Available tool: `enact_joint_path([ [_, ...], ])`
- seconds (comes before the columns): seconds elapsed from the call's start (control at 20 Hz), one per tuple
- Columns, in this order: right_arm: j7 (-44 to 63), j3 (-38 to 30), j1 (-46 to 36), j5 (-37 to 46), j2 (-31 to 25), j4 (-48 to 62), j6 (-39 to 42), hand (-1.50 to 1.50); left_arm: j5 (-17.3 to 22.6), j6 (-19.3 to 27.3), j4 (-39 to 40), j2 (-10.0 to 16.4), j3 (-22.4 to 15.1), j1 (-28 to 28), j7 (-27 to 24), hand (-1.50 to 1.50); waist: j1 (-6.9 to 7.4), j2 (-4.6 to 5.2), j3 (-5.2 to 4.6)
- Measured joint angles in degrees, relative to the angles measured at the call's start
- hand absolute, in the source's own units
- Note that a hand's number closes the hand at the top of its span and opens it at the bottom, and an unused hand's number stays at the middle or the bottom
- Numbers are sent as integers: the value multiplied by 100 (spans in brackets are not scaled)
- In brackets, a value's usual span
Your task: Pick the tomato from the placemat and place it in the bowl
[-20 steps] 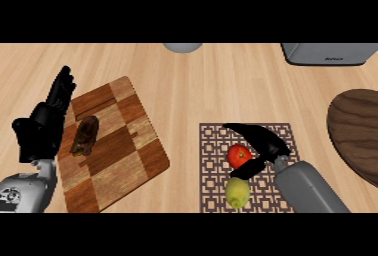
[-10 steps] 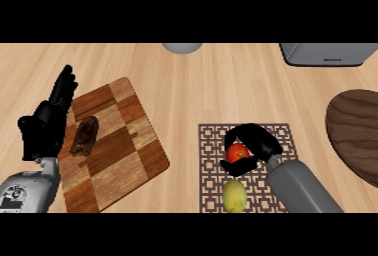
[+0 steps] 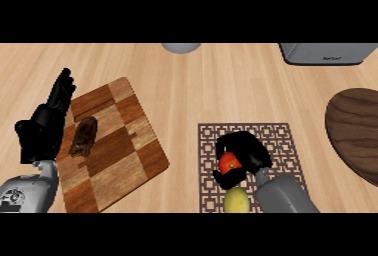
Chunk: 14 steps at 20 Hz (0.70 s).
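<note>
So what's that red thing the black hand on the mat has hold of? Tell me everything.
It is a tomato, smooth and red-orange. Only a small patch shows, because the right hand curls its fingers round it. It is over the patterned placemat, beside a yellow-green fruit. Whether it rests on the mat or is lifted cannot be told.

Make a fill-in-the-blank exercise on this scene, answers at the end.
The right robot hand is curled round the red ____. The yellow fruit beside its forearm lies on the patterned ____. The wooden bowl sits at the view's ____ edge. The left robot hand, open by the cutting board, holds ____.
Missing words: tomato, placemat, right, nothing.
</note>
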Motion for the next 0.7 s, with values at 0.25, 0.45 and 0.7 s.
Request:
enact_joint_path([
  [0.25, 1864, 830, 290, 237, 413, -548, -876, 150, -47, 32, -33, -55, -26, 35, 35, 0, 24, -3, 4],
  [0.45, 2787, 1310, 508, 279, 523, -1458, -1722, 150, -64, 24, -22, -40, -2, 21, 71, 0, -12, -16, 5],
  [0.7, 3787, 1641, 682, 983, 570, -2633, -2475, 150, -72, 18, 59, -25, 51, -42, 82, 0, -75, -25, 3],
])
